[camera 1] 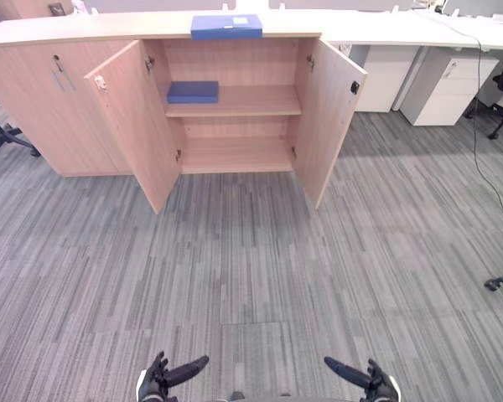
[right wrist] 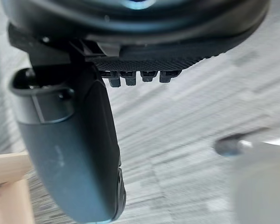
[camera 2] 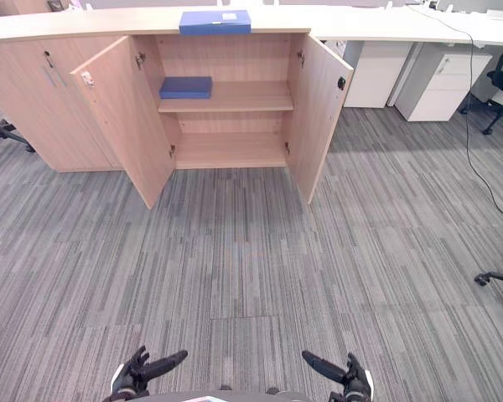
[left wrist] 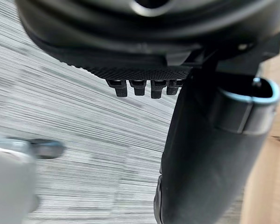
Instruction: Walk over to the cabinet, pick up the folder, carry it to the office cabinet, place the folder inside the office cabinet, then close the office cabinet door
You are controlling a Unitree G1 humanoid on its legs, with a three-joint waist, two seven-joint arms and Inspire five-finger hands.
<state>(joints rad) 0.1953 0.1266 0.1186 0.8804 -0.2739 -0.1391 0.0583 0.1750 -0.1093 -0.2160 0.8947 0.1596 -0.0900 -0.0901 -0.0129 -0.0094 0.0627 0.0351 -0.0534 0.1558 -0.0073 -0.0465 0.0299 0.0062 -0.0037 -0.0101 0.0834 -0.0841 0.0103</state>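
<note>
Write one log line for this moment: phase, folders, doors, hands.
phase: before pickup; folder: on cabinet top; second folder: upper shelf; doors: both open; left robot hand: open, empty; right robot hand: open, empty

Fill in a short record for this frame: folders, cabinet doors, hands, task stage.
top folder: blue, flat on the cabinet top, above the open compartment
shelf folder: blue, flat on the upper shelf, toward its left end
cabinet: wooden, across the carpet from the robot
doors: left door and right door both swung open
left hand: low, open, holding nothing
right hand: low, open, holding nothing
stage: no folder picked up yet
</note>
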